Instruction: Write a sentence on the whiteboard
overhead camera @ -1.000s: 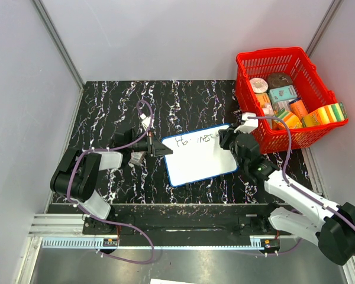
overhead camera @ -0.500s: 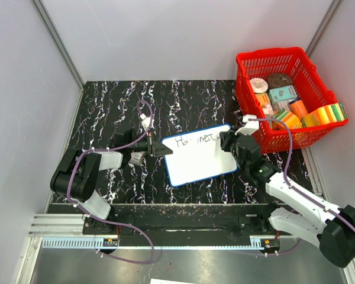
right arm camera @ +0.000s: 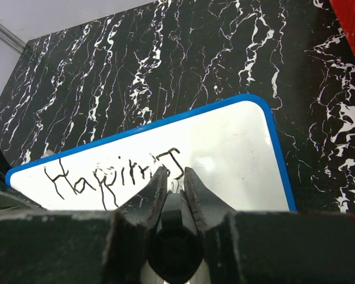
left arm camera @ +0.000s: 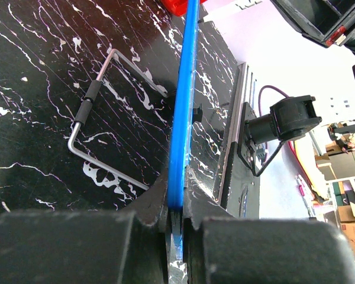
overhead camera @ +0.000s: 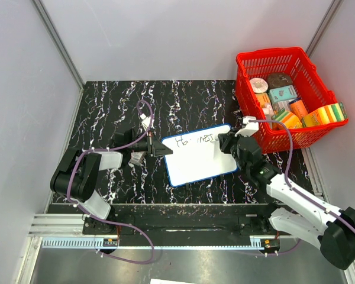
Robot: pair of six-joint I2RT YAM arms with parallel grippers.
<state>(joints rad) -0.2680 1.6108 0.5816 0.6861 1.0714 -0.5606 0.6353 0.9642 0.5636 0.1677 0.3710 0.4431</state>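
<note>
- A robotics lab test cell: plain grey panel walls (overhead camera: pixel 183 35) on aluminium struts (overhead camera: pixel 56 41) box in a black marbled bench (overhead camera: pixel 183 100)
- Left arm (overhead camera: pixel 83 177) and right arm (overhead camera: pixel 296 198) are bolted to a rail (overhead camera: pixel 177 228) along the bottom edge, trailing purple cables (overhead camera: pixel 136 139)
- Left wrist view, lower right: stacked cardboard boxes (left arm camera: pixel 350 239) beyond the cell

Whiteboard (right arm camera: pixel 239 155): handwritten black sentence (right arm camera: pixel 83 182) reads roughly "Happin…"; last letters unclear.

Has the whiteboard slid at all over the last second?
No. The whiteboard keeps the same gap to the red basket, clamped at its edge by the left hand.
</note>
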